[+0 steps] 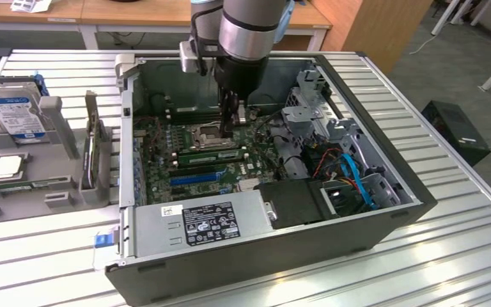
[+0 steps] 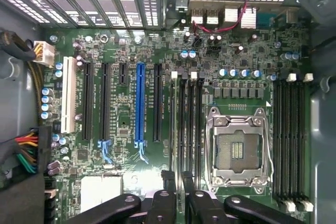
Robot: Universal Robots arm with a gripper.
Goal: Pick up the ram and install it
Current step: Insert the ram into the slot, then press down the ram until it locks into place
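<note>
– Okay, writing first: what can we read?
– Not much. In the exterior view we get a black-and-white sticker (image 1: 214,225) on the power supply (image 1: 148,233), with print too small to read. The hard drive (image 1: 13,112) in the grey holder (image 1: 62,198), on the exterior view's left, has a blue-and-white label, also unreadable.
– And the wrist view?
– We see the motherboard (image 2: 126,40) from straight above: blue slot (image 2: 140,103), open CPU socket (image 2: 239,153), memory slots (image 2: 186,124) just beside it. The white board print is illegible. The exterior view adds the whole computer case (image 1: 271,268), lying open on the slatted bench (image 1: 450,256).
– Ram?
– We mark the ram (image 1: 211,154) as the green stick standing on edge in the slots just beside the socket, on the power-supply side. Whether it's clicked in, we can't tell.
– Claw?
– The claw (image 1: 238,119) hangs inside the case above one end of those slots. In the wrist view the claw (image 2: 177,182) is over that same end. Spread or pinching, we can't tell.
</note>
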